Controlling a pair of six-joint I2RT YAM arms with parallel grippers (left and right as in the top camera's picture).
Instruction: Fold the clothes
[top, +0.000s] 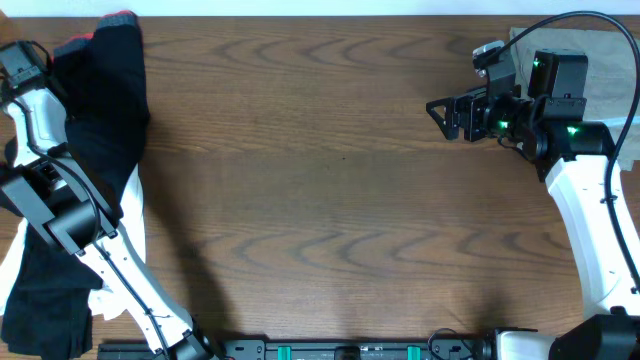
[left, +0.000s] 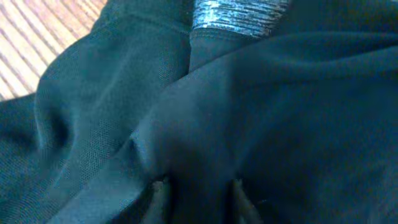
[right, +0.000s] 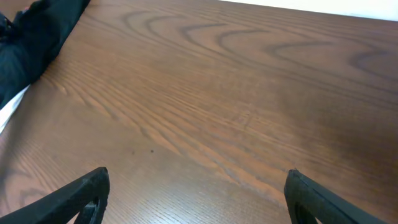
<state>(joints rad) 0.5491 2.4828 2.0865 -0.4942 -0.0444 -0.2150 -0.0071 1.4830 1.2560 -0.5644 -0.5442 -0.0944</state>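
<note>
Covering most of the overhead view, a brown wooden table (top: 330, 180) is noted, bare across its middle

- Black pants (top: 105, 90) are heaped at the left end of the table. Their long axis is laid roughly from the far edge toward the near edge, with the coral-red edge (top: 120, 17) at the far end
- A second dark garment (top: 45, 300) is seen nearer the robot in the same pile, and a white garment (top: 137, 215) is partly tucked under it
- A taupe garment (top: 605, 75) is spread at the far right corner, behind the right arm
- Left gripper (left: 198, 190): it is pressed into the pants, and a ridge of black fabric is pinched between the two narrowed fingertips (left: 157, 190). The grasp is judged to be on the pants, since the grey waistband (left: 239, 15) is seen just beyond the fingers
- Right gripper (right: 196, 199): its fingers (right: 81, 193) are spread wide and nothing is held. Only bare wood is seen beneath them, and the pants are well apart to its left

Key relation: the pants lie directly under and ahead of the left fingers, with the waistband on the far side. The left arm is by far the nearer. A drag toward the bare middle is judged likely to be called for next, so that the pants can be spread. Whether one layer or several have been caught cannot be told
</note>
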